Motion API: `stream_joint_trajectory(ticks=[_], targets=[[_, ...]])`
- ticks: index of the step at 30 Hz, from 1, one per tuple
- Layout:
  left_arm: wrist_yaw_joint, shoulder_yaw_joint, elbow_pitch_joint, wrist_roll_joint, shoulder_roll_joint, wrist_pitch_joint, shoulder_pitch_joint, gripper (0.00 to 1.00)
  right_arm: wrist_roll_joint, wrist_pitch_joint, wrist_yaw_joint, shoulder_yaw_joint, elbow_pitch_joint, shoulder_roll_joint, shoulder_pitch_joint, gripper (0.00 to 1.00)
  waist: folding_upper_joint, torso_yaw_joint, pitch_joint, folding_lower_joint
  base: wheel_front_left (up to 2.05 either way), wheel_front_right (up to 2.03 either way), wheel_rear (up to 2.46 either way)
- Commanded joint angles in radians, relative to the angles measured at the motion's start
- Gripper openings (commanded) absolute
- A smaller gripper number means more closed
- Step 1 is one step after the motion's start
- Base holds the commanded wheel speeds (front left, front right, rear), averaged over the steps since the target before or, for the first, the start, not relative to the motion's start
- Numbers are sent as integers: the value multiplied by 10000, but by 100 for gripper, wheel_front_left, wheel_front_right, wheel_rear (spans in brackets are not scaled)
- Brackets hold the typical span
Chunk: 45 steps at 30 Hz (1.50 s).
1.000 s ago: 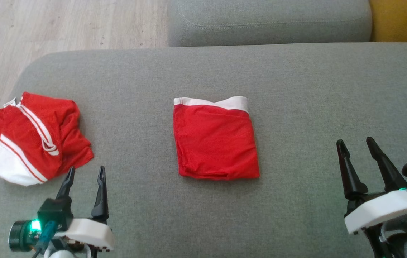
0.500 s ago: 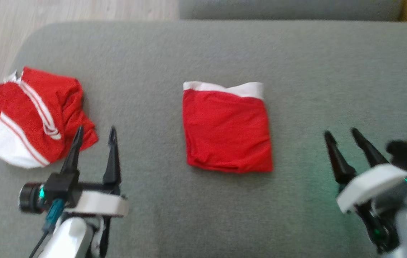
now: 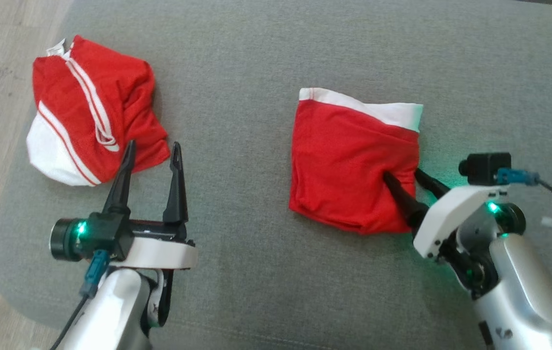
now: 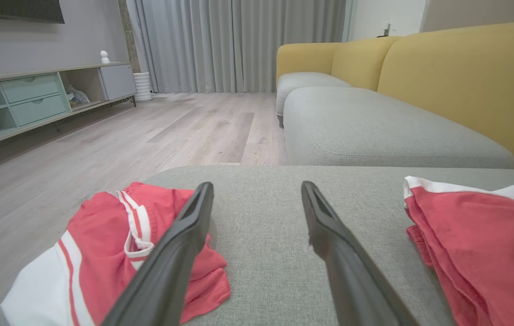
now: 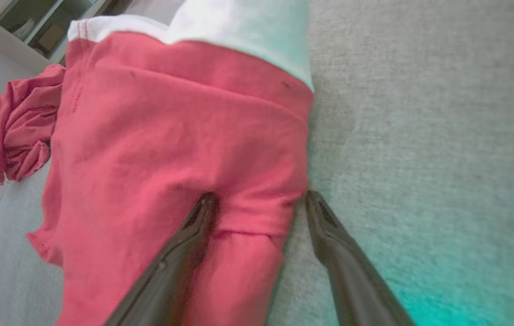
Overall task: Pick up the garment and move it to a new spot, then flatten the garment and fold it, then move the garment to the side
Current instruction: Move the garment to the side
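Fingers of both grippers spread wide, neither closed on anything.
Right gripper straddles the near right edge of the folded red garment, which lies mid-cushion with its white band on the far side. The inner finger presses down on the cloth, making a crease. The outer one seems to sit on the grey cushion just beside the hem, though blur in the right wrist view leaves that contact unsure. Left gripper hangs over bare cushion, equally wide and empty, its outer fingertip over the near corner of a crumpled red-and-white garment at the cushion's left end, well apart from the folded one. Beyond lie pale wood floor, a second grey seat with a yellow backrest, and grey curtains.
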Motion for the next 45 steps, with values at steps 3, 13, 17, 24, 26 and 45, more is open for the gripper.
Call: stream_joint_trajectory(ticks=[3, 13, 17, 24, 26, 45], targets=[[-137, 561, -346, 251, -62, -114, -338, 100, 264, 385, -17, 359, 261, -100, -375, 87, 0, 92, 9, -1, 0, 0, 0], [-384, 1338, -260, 654, -216, -117, -27, 100, -299, 14, -17, 1237, -128, -1062, -413, 0, 0, -1303, -223, -1, 0, 0, 0], [-410, 1508, -271, 742, -179, -117, -8, 100, -249, -78, -17, 1361, -352, -1464, -335, 0, 0, -2064, -226, -1, 0, 0, 0], [-541, 1527, -263, 947, -153, -117, -209, 100, -94, -332, -17, 1256, -372, -2383, -451, 0, 0, -3453, -21, -1, 0, 0, 0], [-578, 1480, -238, 993, -173, -117, -344, 100, -31, -408, -17, 1218, -291, -2597, -606, 0, 0, -3670, 126, -1, 0, 0, 0], [-1066, 673, 134, 1475, -630, -116, -2129, 100, -513, -1360, -17, -1752, 3237, -5963, -2769, 0, 0, -3413, 2138, -1, 0, 0, 0]])
